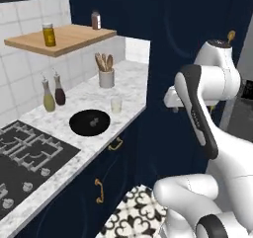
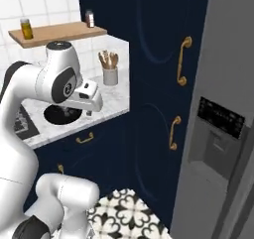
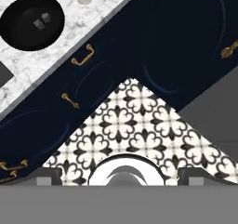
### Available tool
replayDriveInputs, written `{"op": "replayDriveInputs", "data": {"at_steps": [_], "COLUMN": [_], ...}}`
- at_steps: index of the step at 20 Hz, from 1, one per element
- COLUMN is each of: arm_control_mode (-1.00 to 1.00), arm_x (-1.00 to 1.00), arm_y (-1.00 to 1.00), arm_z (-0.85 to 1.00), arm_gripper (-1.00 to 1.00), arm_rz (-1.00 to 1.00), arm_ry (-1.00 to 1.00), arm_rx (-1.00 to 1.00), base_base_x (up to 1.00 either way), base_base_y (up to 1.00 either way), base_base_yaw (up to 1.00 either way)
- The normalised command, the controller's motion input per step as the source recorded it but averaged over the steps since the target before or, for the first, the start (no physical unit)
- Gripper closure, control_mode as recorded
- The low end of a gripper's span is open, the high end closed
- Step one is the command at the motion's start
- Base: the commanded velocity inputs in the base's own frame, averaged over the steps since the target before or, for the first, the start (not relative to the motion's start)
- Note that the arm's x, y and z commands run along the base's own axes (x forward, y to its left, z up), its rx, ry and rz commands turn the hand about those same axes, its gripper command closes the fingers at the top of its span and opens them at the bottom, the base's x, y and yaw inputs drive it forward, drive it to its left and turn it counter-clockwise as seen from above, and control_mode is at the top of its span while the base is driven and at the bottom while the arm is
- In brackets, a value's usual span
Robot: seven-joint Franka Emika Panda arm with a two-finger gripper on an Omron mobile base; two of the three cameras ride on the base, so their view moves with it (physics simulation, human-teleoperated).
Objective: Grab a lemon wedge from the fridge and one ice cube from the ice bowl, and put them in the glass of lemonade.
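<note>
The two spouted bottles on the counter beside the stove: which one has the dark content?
The bottle nearer the utensil holder: this dark bottle holds reddish-brown liquid, while its neighbour, closer to the stove, holds yellow-green liquid.

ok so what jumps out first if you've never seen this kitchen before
The robot's big white arm dominates the foreground, in front of the tall navy cabinets with gold handles. On the marble counter a wide black ice bowl sits beside the small glass of lemonade, next to the black stove top. At the right stands the grey fridge, over a black-and-white patterned floor.
</note>
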Motion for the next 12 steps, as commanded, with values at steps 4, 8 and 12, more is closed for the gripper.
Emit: {"op": "replayDriveInputs", "data": {"at_steps": [4,8,12], "arm_control_mode": [1.0,1.0,1.0], "arm_x": [0.0,0.0,0.0], "arm_y": [0.0,0.0,0.0], "arm_z": [0.0,0.0,0.0], "arm_gripper": [-1.0,-1.0,-1.0], "arm_rz": [0.0,0.0,0.0], "arm_ry": [0.0,0.0,0.0], "arm_rx": [0.0,0.0,0.0], "base_base_x": [0.6,0.96,0.6], "base_base_y": [0.02,-0.12,-0.72], "base_base_yaw": [0.87,0.63,0.37]}}
